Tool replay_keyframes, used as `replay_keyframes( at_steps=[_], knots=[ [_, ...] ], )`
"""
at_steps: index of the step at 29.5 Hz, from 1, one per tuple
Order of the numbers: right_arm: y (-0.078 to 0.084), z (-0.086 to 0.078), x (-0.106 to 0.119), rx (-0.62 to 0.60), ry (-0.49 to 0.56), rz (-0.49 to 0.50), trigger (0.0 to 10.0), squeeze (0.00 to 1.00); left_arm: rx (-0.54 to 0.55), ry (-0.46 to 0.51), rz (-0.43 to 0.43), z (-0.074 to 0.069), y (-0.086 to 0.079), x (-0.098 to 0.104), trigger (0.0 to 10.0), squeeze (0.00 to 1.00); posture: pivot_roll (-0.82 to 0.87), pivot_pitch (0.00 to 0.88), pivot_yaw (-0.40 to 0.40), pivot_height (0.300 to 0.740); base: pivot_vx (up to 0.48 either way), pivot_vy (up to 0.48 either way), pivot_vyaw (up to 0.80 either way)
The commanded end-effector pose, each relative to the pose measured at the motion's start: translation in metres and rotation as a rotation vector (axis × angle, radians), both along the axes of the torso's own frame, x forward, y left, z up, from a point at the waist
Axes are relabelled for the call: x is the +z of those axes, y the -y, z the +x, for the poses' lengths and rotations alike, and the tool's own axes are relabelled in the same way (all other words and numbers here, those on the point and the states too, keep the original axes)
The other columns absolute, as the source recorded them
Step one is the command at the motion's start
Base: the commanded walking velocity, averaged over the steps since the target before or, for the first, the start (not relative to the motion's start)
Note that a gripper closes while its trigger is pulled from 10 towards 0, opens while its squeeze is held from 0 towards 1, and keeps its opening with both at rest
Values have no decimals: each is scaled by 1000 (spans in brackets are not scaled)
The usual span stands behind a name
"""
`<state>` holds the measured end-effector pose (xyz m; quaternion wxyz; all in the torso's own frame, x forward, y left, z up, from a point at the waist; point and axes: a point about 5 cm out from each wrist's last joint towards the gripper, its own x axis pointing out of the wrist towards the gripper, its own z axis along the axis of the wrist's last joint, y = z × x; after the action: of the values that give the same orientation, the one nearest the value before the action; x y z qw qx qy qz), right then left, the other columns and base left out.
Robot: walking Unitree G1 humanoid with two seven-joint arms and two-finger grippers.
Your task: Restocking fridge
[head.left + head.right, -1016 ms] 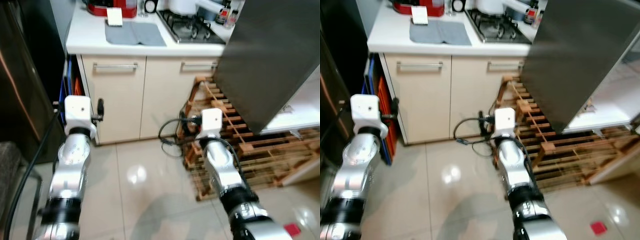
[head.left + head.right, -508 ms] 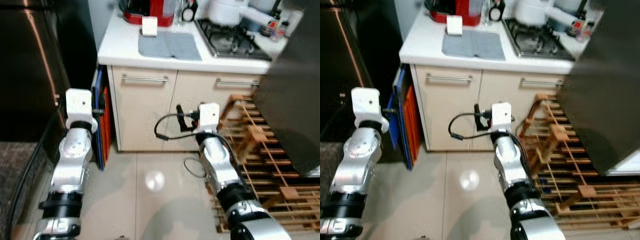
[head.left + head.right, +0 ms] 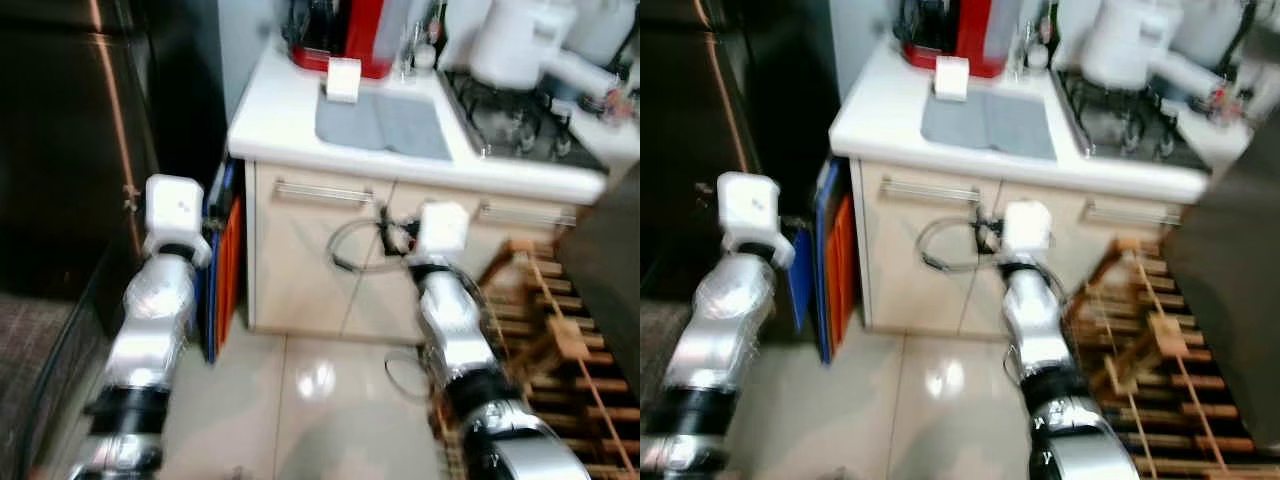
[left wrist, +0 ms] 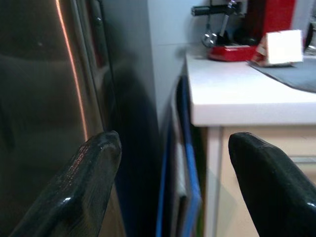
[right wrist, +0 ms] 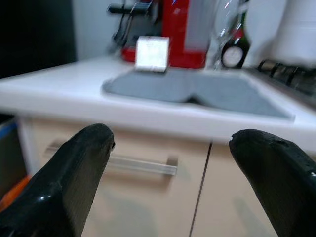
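A tall dark steel fridge (image 3: 60, 150) stands at the left, its door closed; the left wrist view looks along its side (image 4: 44, 98). My left gripper (image 4: 173, 140) is open and holds nothing, raised near the gap between fridge and counter. My right gripper (image 5: 170, 136) is open too, held in front of the cream cabinet doors (image 3: 320, 250) just below the counter edge. A small white carton (image 3: 343, 78) sits on a grey mat (image 3: 385, 120) on the white counter.
Blue and orange boards (image 3: 225, 260) lean between fridge and cabinet. A red coffee machine (image 3: 355, 35), a white kettle (image 3: 520, 45) and a hob (image 3: 520, 115) are on the counter. A wooden rack (image 3: 560, 340) and a large dark grey panel (image 3: 1230, 270) stand at the right.
The whole picture has slid right: the camera has turned left, bringing the dark fridge into view and pushing the rack and grey panel to the edge. Both arms have moved a little.
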<state>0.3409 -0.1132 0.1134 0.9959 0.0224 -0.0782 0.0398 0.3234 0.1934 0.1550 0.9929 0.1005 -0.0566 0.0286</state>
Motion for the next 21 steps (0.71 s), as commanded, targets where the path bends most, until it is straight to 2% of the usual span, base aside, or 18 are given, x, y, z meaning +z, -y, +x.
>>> replay_keyframes(
  at_steps=[1, 4, 12, 20, 21],
  knots=[
    [18, 5, 20, -72, 89, -2, 10000, 0, -49, 38, 5, 4, 12, 11, 10000, 0, 12, 0, -70, 740, 480, 0, 0],
    [18, 8, 33, -78, 135, -17, 10000, 0, -62, 66, 20, 5, 13, 17, 10000, 0, 13, 0, -71, 740, 480, 0, -533],
    [16, 11, 48, -68, 199, -46, 10000, 0, -102, 138, 56, 3, 20, 29, 10000, 0, 20, 0, -78, 740, 480, 0, 0],
    [5, 10, 58, -19, 262, -96, 10000, 0, -107, 182, 69, 4, 22, 38, 10000, 0, 25, 0, -80, 740, 480, 0, -109],
    [5, 11, 61, -18, 267, -88, 10000, 0, -113, 215, 80, 4, 22, 45, 10000, 0, 25, 0, -83, 740, 480, 0, 0]
  ],
)
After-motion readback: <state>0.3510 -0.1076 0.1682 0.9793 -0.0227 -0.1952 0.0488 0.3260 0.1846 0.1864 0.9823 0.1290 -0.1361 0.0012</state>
